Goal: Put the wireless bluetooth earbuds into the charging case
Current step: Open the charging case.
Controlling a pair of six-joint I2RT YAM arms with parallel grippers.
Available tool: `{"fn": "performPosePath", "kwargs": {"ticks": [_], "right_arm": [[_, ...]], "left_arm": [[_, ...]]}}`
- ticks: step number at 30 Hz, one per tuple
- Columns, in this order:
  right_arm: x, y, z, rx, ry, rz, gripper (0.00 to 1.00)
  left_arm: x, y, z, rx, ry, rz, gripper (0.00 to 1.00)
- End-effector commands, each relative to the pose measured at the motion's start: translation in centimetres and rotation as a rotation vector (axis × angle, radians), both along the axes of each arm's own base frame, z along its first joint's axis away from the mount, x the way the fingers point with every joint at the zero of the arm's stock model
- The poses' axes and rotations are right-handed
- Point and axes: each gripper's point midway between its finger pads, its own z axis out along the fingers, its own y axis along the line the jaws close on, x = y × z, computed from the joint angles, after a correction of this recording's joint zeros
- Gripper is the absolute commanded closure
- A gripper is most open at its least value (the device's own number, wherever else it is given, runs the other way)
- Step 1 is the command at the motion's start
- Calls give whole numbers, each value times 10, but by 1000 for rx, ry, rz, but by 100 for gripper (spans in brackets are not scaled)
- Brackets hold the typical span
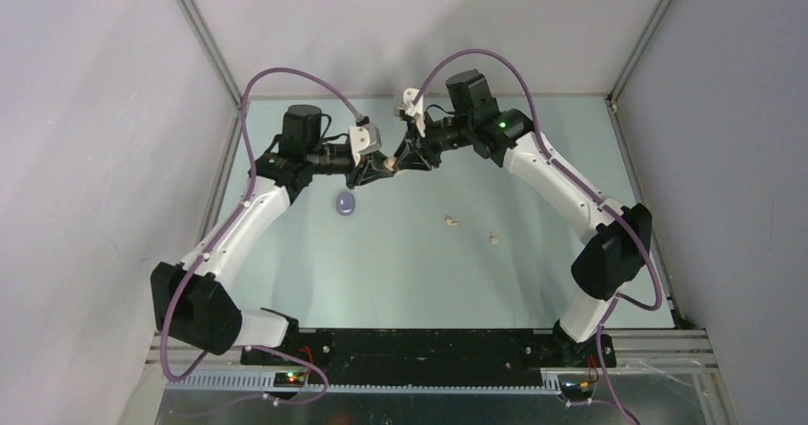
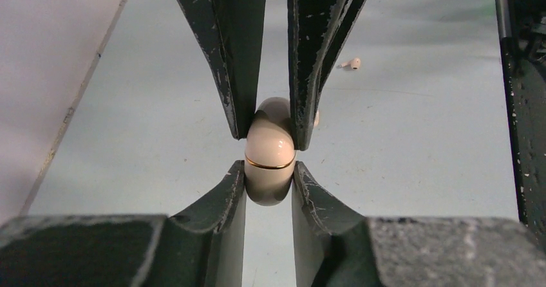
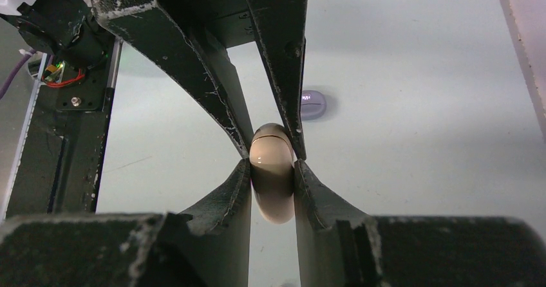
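charging case (image 2: 270, 147): cream, glossy and pill-shaped, being held up off the table (image 1: 534, 282) by both claws at once. The lid is looking shut along the gold seam, so as far as can be judged nothing is being inserted yet.
left gripper (image 2: 269, 170): being clenched on the case on one side of the seam.
right gripper (image 3: 272, 165): being clenched on the same case on the other side of the seam, its fingers close to the left ones.
what could go wrong: the shell is round and slick and only thin finger edges are being pressed on it. It could be squirted out sideways if the squeeze or the pull is being applied unevenly. If the lid is being pried at from the hinge side (can't be told which side that is), it's probably just being strained, not opened. A dropped case could also be knocked into the stuff below.
white earbuds (image 1: 451, 221): two are lying on the table, well apart from the case, off toward the arm bases and the right arm's side of it.
lavender pebble-shaped thing (image 3: 312, 103): lying on the table near the case, toward the left arm's side of it. It's maybe a second case, can't be told.
in the way: nothing is being seen between the case and the earbuds. Both claws are being tied up on the case though, so no finger is being left free for the tiny buds.
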Motion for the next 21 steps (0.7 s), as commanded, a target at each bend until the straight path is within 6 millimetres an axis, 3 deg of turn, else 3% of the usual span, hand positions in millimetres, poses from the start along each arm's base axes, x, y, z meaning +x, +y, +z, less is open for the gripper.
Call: {"fn": "performPosePath", "kwargs": {"ticks": [1, 3, 6, 11, 21], "right_arm": [[-3, 6, 20, 52, -40, 14, 96], [3, 6, 18, 50, -18, -28, 81], [23, 0, 25, 74, -5, -110, 72], [51, -13, 37, 103, 2, -197, 69], [59, -19, 46, 119, -11, -225, 67]], "left_arm": [[1, -6, 21, -47, -37, -35, 96], [0, -7, 21, -50, -38, -41, 99], [-2, -8, 20, -51, -43, -57, 100], [-3, -8, 21, -53, -56, -74, 100], [-3, -8, 17, -50, -50, -69, 100]]}}
